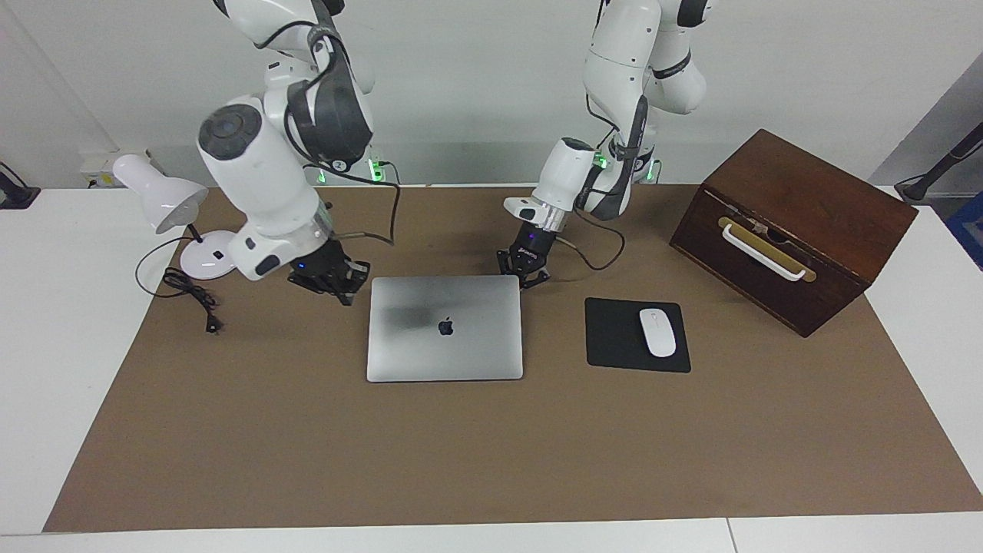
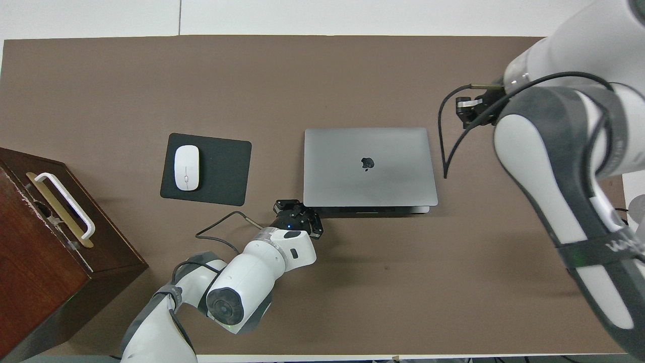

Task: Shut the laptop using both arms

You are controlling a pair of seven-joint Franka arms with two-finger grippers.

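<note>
Silver-grey laptop (image 1: 445, 329) — dark logo — on a brown mat (image 1: 491, 453).

Black mouse pad (image 1: 637, 335) flat on brown mat (image 1: 491, 461), white mouse (image 1: 657, 332) lying on it. Dark wooden box (image 1: 795, 229) with white handle (image 1: 765, 251) at the left arm's end. White desk lamp (image 1: 180, 215) at the right arm's end, black cord (image 1: 190, 296) coiled beside its base.
</note>
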